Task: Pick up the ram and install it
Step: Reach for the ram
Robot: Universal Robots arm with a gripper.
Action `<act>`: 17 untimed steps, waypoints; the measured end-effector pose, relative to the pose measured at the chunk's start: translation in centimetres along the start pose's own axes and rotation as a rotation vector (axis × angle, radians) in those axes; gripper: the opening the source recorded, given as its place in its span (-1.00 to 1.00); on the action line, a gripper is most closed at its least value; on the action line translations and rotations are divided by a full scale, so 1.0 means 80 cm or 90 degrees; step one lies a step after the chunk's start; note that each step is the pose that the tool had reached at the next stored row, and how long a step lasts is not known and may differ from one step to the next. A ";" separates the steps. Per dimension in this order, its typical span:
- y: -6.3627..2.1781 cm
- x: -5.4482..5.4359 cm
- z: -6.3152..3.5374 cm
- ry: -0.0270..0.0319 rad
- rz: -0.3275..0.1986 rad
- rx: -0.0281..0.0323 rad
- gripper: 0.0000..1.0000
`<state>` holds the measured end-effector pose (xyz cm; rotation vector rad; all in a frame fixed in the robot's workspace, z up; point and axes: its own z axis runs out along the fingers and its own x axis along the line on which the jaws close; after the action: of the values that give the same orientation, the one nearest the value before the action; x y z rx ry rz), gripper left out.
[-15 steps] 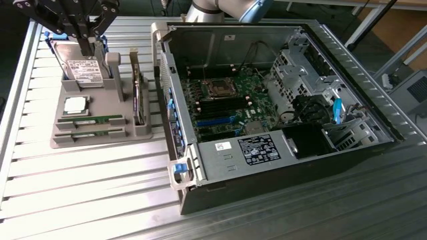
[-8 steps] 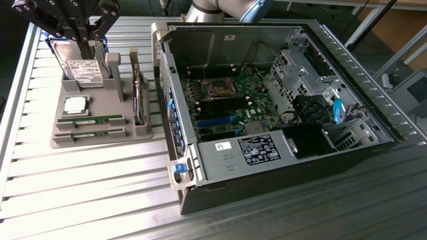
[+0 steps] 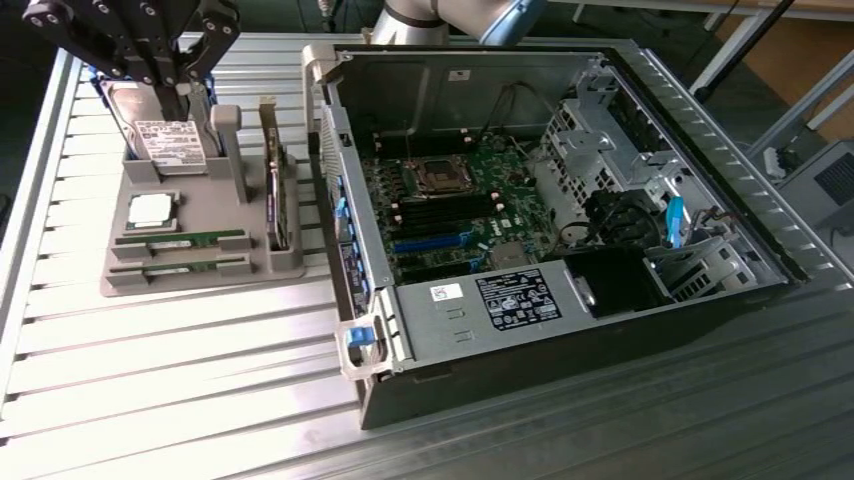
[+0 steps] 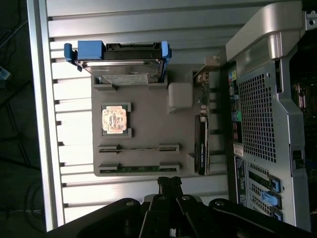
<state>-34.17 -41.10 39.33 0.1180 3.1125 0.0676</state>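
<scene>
Two ram sticks lie side by side in slots of a grey holder [image 3: 200, 285] on the exterior view's left: one ram stick [image 3: 180, 241] [image 4: 138, 148] and a second [image 3: 180, 266] [image 4: 138, 168] beside it, both green and thin. My black gripper [image 3: 183, 92] [image 4: 170, 184] hangs above the holder's near end, roughly over the ram. Its fingers are shut with nothing between them. The open computer case [image 3: 747, 230] lies on the exterior view's right, its motherboard [image 3: 461, 215] facing up.
The holder also carries a square silver processor [image 3: 150, 210] [image 4: 115, 119], an upright expansion card [image 3: 276, 200] [image 4: 201, 144] and the hard drive in its blue carrier [image 4: 119, 59]. The case's back panel [image 4: 257, 114] rises close beside the holder. All rests on a ribbed metal table [image 3: 160, 380].
</scene>
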 end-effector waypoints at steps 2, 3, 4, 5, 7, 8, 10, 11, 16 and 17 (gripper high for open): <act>-0.001 0.000 0.000 0.0000 0.000 0.0000 -0.81; -0.001 0.000 0.000 0.0000 0.000 0.0000 -0.81; -0.002 0.000 0.000 0.0000 0.000 0.0000 -0.81; -0.003 0.000 0.000 0.0000 0.000 0.0000 -0.81; -0.004 0.000 0.000 0.0000 0.000 0.0000 -0.81; -0.005 0.000 0.000 0.0000 0.000 0.0000 -0.81; -0.006 0.000 0.000 0.0000 0.000 0.0000 -0.81; -0.007 -0.001 0.000 0.0000 0.000 0.0000 -0.81; -0.008 -0.001 0.000 0.0000 0.000 0.0000 -0.81; -0.008 -0.001 0.000 0.0000 0.000 0.0000 -0.81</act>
<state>-34.17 -41.73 39.33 0.1180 3.1125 0.0675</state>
